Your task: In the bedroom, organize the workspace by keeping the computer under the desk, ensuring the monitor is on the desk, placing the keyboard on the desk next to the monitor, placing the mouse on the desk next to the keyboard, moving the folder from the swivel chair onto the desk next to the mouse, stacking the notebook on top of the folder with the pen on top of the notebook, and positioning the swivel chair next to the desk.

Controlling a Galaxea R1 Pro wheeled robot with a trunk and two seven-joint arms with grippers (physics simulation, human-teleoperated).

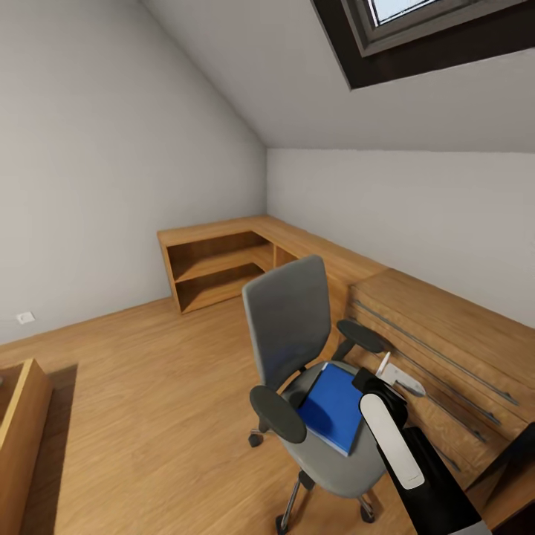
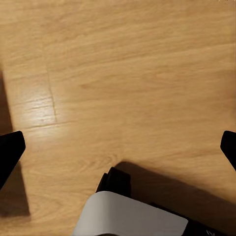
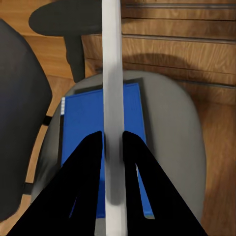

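The grey swivel chair [image 1: 290,319] with black armrests stands on the wooden floor, beside a wooden drawer chest. The bright blue folder [image 1: 332,405] lies flat on its seat [image 3: 172,128]. My right gripper [image 1: 380,383] hangs just above the folder [image 3: 81,123], shut on a thin grey-white pen [image 3: 112,73] that I see lengthwise between the black fingers [image 3: 88,157]. My left gripper [image 2: 118,147] is open over bare floor, its fingertips [image 2: 10,150] far apart. The desk, computer, monitor, keyboard and mouse are out of view.
A light wooden drawer chest [image 1: 446,342] stands right of the chair. A low wooden shelf unit [image 1: 215,264] runs along the far corner walls. Another wooden piece [image 1: 22,423] sits at the left edge. Open floor [image 1: 148,386] lies left of the chair.
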